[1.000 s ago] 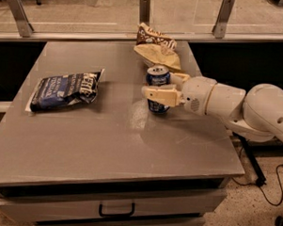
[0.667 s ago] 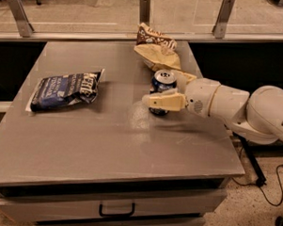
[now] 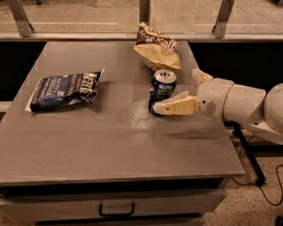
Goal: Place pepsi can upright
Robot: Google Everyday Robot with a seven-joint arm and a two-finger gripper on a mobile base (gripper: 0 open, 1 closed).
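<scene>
Camera view: one grey table (image 3: pixel 107 146) seen from the front and a little from above, with a white robot arm that enters from the right edge of the frame.
Pepsi can: the pepsi can (image 3: pixel 162 90) stands upright on the table, right of the centre of the frame, with its silver top facing up.
Gripper: the gripper (image 3: pixel 176 90) is just at the right of the can, low over the table surface.
Jaws: they are spread wide and released, and they grasp nothing.
Near finger: one of the fingers (image 3: pixel 177 106) reaches to the left, and its tip lies at the foot of the can, on the front side; I cannot tell if it touches the can.
Far finger: it points up and away, behind the wrist, well apart from the can.
Blue snack bag: the blue snack bag (image 3: pixel 62 89) lies flat at the left part of the table, well apart from the can.
Tan bag: the tan bag (image 3: pixel 157 53) lies crumpled near the back edge of the table, just behind the can.
Drawer handle: the drawer handle (image 3: pixel 116 210) is dark and sits under the table top, at the bottom of the frame.
</scene>
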